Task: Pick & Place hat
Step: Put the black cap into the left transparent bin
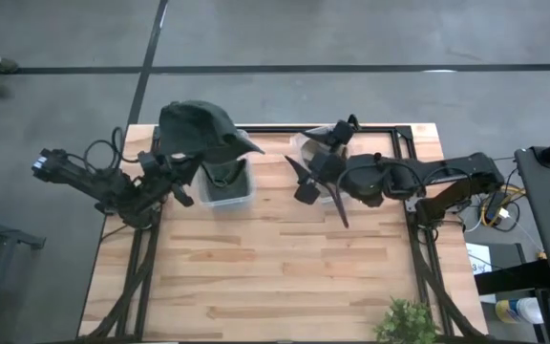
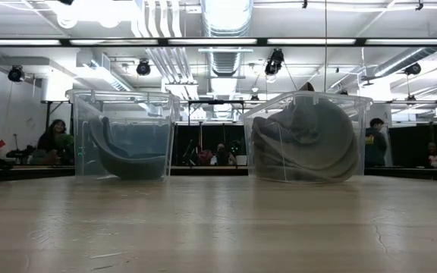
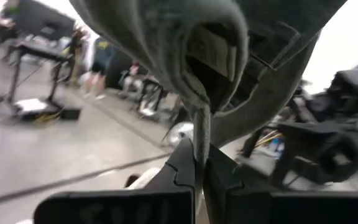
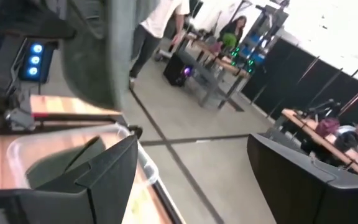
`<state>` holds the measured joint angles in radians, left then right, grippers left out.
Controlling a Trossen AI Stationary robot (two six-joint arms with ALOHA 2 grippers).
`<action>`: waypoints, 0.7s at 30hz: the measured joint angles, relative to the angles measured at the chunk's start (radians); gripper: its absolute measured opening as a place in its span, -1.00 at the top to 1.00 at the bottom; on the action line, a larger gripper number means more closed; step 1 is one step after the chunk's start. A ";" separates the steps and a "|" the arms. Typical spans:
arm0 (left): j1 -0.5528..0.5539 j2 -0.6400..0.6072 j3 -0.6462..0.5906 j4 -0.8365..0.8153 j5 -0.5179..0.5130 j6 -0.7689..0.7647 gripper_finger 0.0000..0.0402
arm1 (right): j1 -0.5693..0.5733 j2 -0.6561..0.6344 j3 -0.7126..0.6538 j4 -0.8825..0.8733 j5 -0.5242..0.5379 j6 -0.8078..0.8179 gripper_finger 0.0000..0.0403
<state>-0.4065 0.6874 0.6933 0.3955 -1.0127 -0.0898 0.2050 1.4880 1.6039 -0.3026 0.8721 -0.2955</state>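
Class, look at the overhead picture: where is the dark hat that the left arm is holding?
In the high view the hat hangs from the left gripper at the table's far left, above the left clear bin.

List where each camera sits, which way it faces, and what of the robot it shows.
High view: overhead, straight down on the table; both arms show, left tool gripping a dark green hat.
Low view: at tabletop height, level across toward two clear bins; no arm visible.
Left wrist view: past its shut fingers, which pinch the hat.
Right wrist view: past its open fingers, over a bin rim.
Shared: high and left wrist views both show the gripped hat.
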 joint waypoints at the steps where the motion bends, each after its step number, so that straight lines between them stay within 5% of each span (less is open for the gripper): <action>1: 0.000 -0.014 0.000 -0.040 -0.023 -0.027 0.97 | 0.000 -0.005 0.000 -0.026 0.000 0.018 -0.49; 14: 0.001 -0.156 0.018 -0.648 -0.127 -0.621 0.97 | 0.001 -0.016 0.000 -0.334 -0.009 0.279 -0.46; 21: 0.012 -0.134 0.063 -1.081 -0.016 -1.082 0.97 | 0.002 -0.015 0.000 -0.419 -0.017 0.350 -0.47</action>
<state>-0.3942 0.5536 0.7567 -0.6855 -1.0289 -1.1717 0.2071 1.4726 1.6035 -0.7220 0.8550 0.0546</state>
